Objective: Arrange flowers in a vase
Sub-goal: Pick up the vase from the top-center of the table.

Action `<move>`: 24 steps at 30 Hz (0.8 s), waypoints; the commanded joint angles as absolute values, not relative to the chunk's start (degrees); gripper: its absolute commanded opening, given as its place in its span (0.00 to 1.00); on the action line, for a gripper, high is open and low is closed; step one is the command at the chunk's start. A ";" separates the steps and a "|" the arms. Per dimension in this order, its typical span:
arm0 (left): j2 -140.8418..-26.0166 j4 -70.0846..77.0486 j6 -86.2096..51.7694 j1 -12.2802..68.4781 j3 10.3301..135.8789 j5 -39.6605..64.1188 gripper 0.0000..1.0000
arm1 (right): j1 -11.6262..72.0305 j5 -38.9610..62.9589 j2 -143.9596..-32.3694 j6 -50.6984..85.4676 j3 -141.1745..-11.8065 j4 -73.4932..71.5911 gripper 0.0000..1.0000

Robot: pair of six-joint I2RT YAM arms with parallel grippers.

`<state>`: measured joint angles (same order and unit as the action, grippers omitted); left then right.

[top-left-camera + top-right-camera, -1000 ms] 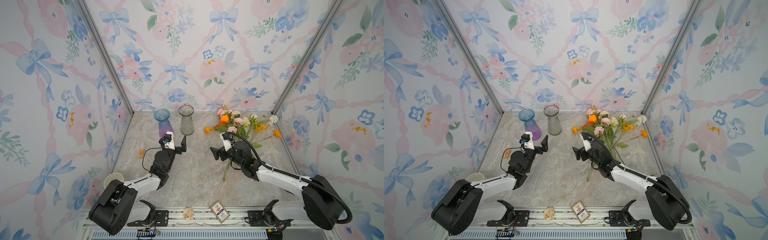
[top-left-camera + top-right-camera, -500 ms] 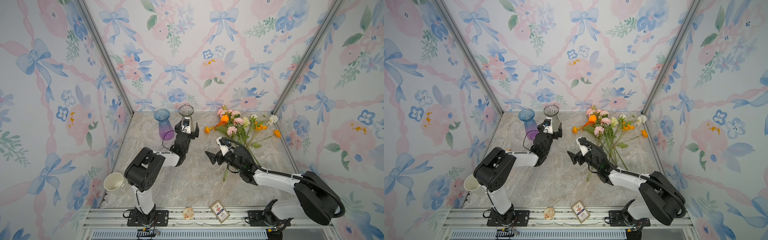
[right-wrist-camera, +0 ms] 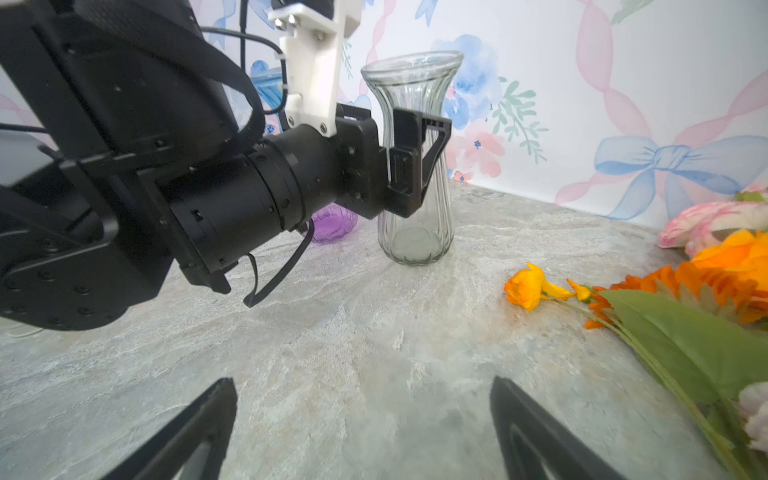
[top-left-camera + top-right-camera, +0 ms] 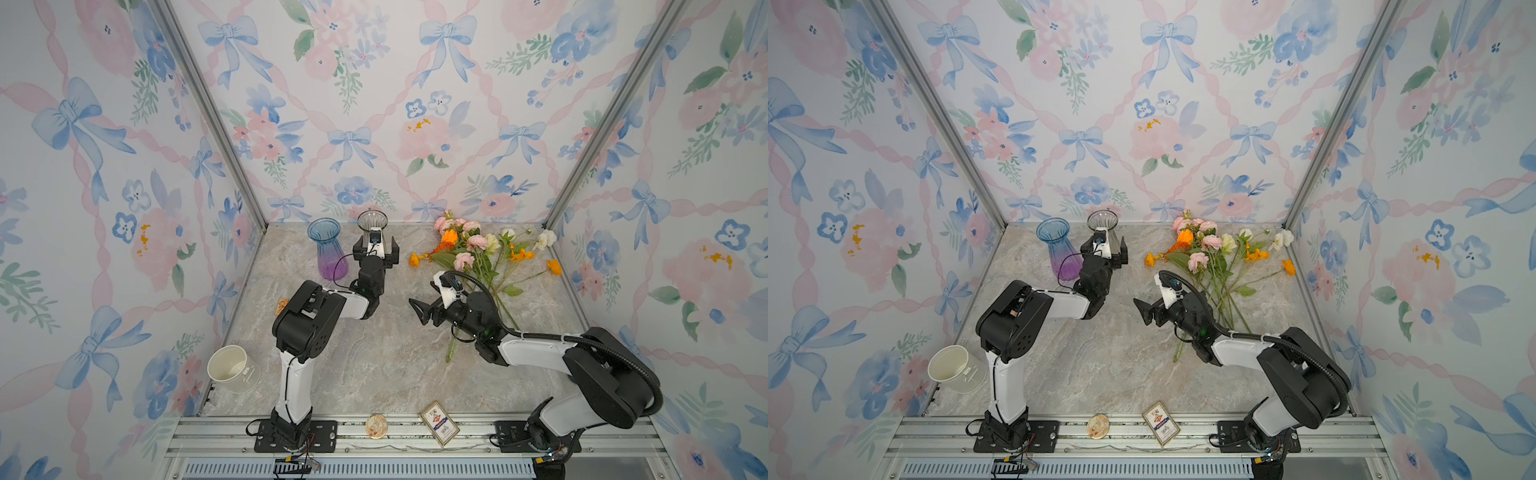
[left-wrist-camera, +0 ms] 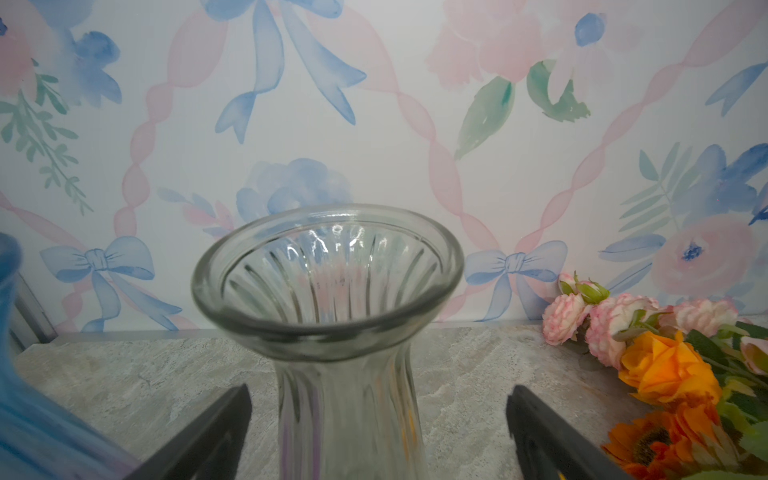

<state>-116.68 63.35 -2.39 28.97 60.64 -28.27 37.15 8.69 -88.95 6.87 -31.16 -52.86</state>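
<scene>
In both top views none of the arranging is done: the flowers (image 4: 478, 257) all lie in a loose heap on the table (image 4: 386, 365) toward the back right corner, stems fanning toward my right arm, and no stem stands in either vase; my left gripper (image 4: 376, 248) is at the clear vase (image 4: 372, 219) near the back wall, jaws spread wide to either side of it, with the blue-and-purple vase (image 4: 327, 253) just beside it; my right gripper (image 4: 420, 309) hangs empty and wide over the bare middle of the table, just beside the stems; the middle is my open room, while both vases sit close to the back wall and a white cup (image 4: 232, 370) sits at the front left edge, well apart. In the left wrist view the clear vase's mouth is empty and its neck stands between my two fingers (image 5: 216, 432) with a gap on each side, so I judge nothing is gripped; the blue vase crowds one side, pink and orange blooms the other. In the right wrist view my right jaws gape over bare table; an orange poppy (image 3: 525, 286) lies nearest, apart from the clear vase; what is left, as I judge it, is every stem.
</scene>
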 commanded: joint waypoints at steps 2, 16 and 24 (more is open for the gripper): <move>-118.93 64.91 -6.62 27.51 63.38 -27.13 0.98 | 36.70 10.57 -92.08 9.34 -28.92 -61.86 0.97; -125.73 65.04 -5.02 26.11 70.77 -27.21 0.98 | 43.31 -1.07 -90.83 1.84 -34.36 -49.28 0.97; -127.85 65.91 -5.70 25.76 73.56 -28.32 0.91 | 43.33 0.43 -90.88 1.27 -34.89 -48.31 0.97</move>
<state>-126.65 63.53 -5.19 26.20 72.29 -27.27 43.20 0.38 -91.09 2.07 -33.34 -49.58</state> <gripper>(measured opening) 0.917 0.969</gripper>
